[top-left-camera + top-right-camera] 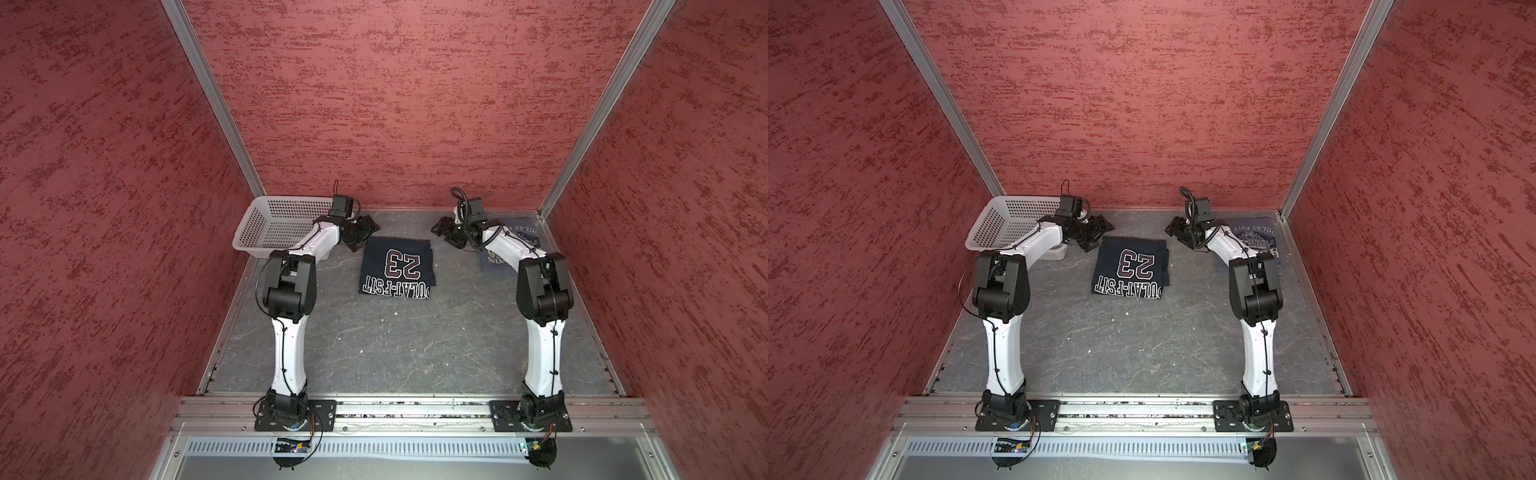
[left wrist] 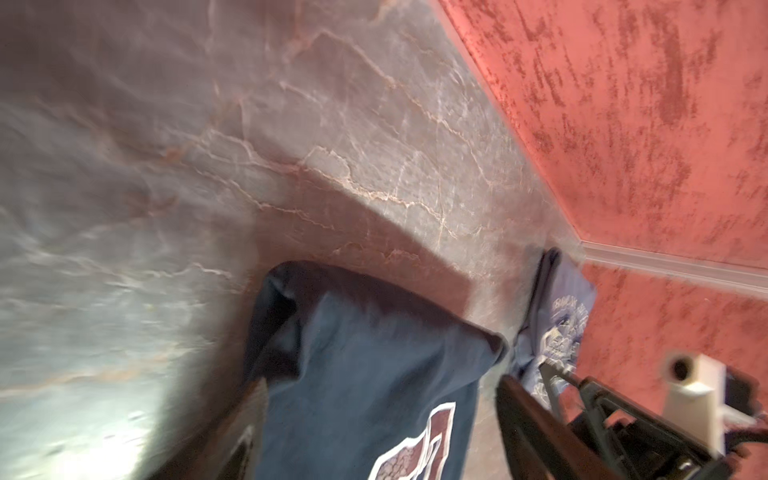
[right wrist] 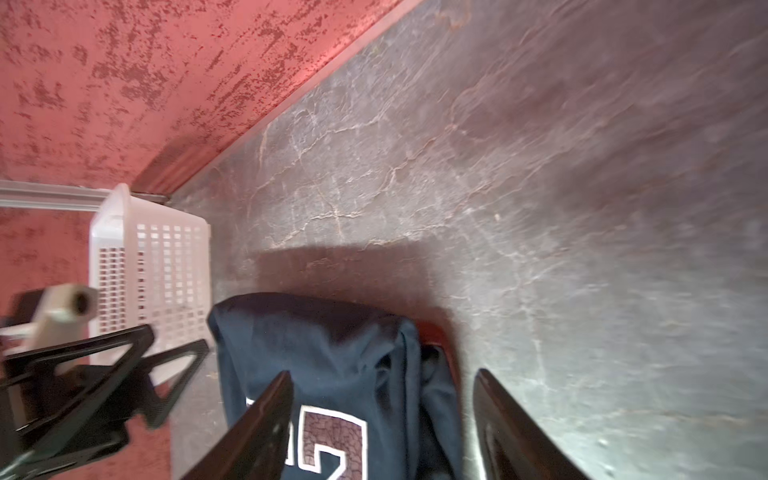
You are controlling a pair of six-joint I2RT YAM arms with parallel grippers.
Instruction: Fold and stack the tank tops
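The dark navy tank top (image 1: 395, 268) (image 1: 1129, 266) with the "23" print lies folded flat in the middle of the table. My left gripper (image 1: 368, 233) (image 1: 1100, 232) hangs open just off its far left corner. My right gripper (image 1: 441, 231) (image 1: 1174, 229) hangs open off its far right corner. In the left wrist view the left gripper (image 2: 380, 380) straddles the navy top (image 2: 365, 374) without pinching it. The right gripper (image 3: 382, 374) stands the same way over the navy cloth (image 3: 332, 357). The slate-blue tank top (image 1: 521, 232) (image 1: 1254, 237) (image 2: 557, 316) lies folded at the back right, partly hidden by the right arm.
A white perforated basket (image 1: 266, 216) (image 1: 1000, 224) (image 3: 153, 257) stands at the back left corner, right behind the left forearm. Red walls close in the back and both sides. Grey marbled table (image 1: 415, 340) stretches from the navy top to the front rail.
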